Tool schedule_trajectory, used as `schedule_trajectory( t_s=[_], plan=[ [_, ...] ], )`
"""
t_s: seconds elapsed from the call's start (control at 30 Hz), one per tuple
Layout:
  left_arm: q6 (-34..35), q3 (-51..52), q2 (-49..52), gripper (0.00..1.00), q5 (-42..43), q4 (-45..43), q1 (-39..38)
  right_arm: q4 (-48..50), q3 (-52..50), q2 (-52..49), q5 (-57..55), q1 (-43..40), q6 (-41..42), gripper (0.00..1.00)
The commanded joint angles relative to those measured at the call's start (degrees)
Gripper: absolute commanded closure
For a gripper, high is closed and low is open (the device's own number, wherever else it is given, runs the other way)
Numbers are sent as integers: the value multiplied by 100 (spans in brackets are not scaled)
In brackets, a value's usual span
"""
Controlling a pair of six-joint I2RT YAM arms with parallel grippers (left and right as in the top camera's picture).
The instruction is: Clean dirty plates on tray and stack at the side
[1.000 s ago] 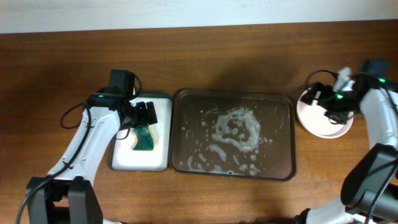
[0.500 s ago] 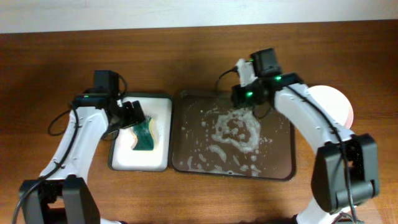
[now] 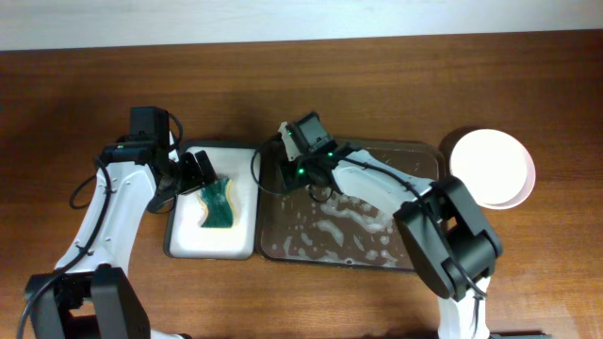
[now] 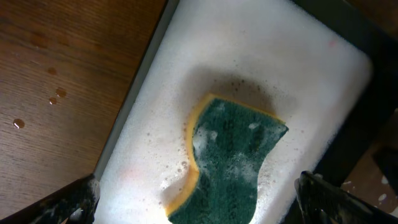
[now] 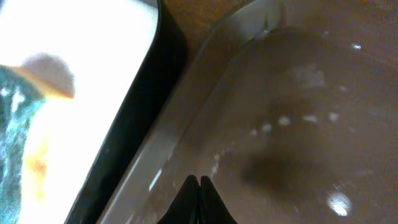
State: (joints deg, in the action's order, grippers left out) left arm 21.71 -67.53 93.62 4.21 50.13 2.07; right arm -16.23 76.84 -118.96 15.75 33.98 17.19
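Observation:
The dark grey-brown tray (image 3: 426, 193) lies in the middle of the table with white foam smeared across its floor. No plate rests on it. The plates (image 3: 492, 168) show as one round white pile on the wood, just right of the tray. My right gripper (image 3: 273, 175) is shut and empty, its tips (image 5: 199, 182) low over the tray (image 5: 298, 124) beside its left rim. My left gripper (image 3: 200, 175) hangs open over a green and yellow sponge (image 4: 233, 158), one finger on each side (image 4: 199, 211), not touching it.
The sponge (image 3: 219, 204) lies in a smaller white rectangular tray (image 3: 212, 240) full of suds, directly left of the big tray. The white tray's dark edge (image 5: 134, 124) runs close beside my right gripper. Water drops (image 4: 56, 93) dot the wood.
My right arm has swung from the plate pile at the right, across the tray to its left end, and its gripper has shut. The left arm shifted slightly left.

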Motion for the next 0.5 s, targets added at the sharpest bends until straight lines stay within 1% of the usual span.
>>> schedule_trajectory(
  t_s=[0.0,0.23,0.47],
  plan=[
    [52,-103,-76,1,76,4,9,188,59,-247,-140,151,315,96],
    [52,-103,-76,0,76,4,9,402,59,-367,-140,404,326,96],
    [52,-103,-76,0,76,4,9,409,59,-367,50,527,328,96]
  ],
)
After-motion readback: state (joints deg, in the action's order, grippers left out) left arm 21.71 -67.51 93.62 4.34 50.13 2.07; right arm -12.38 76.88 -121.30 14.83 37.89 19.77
